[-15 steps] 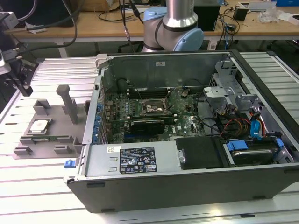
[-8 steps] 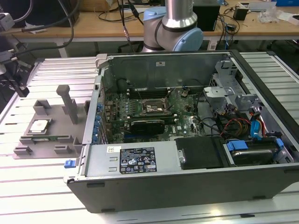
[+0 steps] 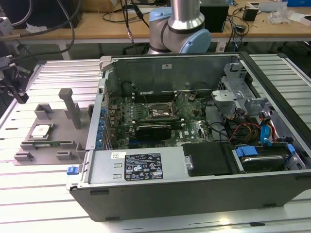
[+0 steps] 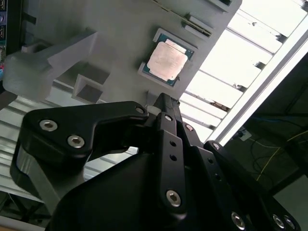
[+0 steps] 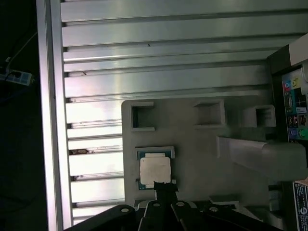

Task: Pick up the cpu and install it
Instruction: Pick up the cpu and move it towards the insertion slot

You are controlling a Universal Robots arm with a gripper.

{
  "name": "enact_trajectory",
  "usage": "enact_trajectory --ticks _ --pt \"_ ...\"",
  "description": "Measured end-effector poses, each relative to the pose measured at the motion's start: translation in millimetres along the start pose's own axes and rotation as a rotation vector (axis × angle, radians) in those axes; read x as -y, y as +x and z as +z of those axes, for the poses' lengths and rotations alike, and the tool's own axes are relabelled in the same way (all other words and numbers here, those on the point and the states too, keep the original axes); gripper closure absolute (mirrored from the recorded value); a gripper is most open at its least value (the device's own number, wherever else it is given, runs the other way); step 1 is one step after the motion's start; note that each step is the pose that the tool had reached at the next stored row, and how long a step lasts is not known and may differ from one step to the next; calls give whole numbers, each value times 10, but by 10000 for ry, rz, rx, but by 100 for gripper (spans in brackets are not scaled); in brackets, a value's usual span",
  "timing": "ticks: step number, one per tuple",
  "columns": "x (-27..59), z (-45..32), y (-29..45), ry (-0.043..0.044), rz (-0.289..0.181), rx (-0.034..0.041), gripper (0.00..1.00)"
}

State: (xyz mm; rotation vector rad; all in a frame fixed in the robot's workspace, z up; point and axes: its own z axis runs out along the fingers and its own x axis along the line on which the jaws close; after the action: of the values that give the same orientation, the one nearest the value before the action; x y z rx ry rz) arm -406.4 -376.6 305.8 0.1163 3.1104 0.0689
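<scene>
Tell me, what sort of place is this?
Probably a robotics lab or workshop: a robot arm stands behind an open computer case on a slatted metal table, and wooden benches beyond carry tangled cables.

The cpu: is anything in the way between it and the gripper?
No, nothing visible. The cpu lies uncovered in its grey holder, with the gripper close by its edge in the first wrist view.
</scene>
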Motion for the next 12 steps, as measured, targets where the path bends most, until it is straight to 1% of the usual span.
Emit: enact_trajectory --ticks 1,5,12 --pt "2 33 1 -1 0 1 89" --pt "5 113 3 -1 0 1 89" --pt "11 228 5 -1 -1 1 89"
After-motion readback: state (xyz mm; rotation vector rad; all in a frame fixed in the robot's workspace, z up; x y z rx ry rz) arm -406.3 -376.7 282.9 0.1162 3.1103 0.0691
